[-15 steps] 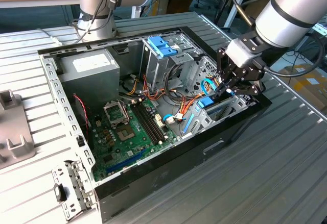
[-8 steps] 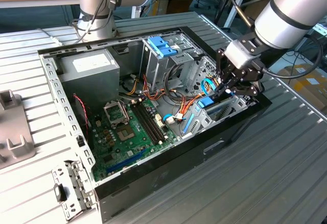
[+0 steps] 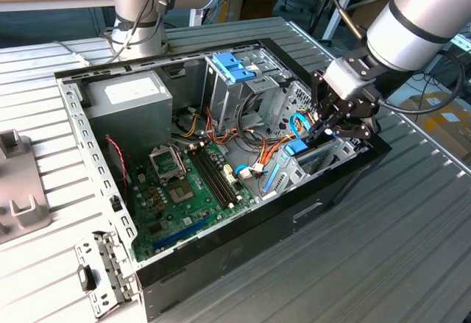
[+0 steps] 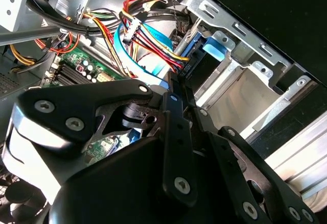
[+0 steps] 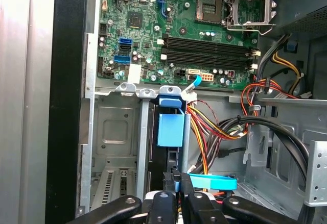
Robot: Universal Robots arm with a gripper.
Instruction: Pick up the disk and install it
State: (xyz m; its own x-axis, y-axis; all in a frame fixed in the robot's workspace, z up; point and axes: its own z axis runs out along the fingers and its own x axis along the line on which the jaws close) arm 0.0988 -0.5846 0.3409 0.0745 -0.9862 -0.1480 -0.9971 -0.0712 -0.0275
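In the exterior view I see my gripper (image 3: 321, 130) down inside the open computer case (image 3: 243, 227), at the drive cage beside the motherboard (image 3: 184, 190). In the first wrist view the disk (image 5: 170, 127) stands on edge in that cage, fingertips (image 5: 176, 179) pinched narrowly on the light-blue cable at its near edge.

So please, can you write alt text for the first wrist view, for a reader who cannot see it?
The gripper reaches into an open computer case, right at the end of the disk, whose light-blue bracket stands in a metal drive bay. Beyond the bay lies the green motherboard; bundled coloured cables run beside the disk.
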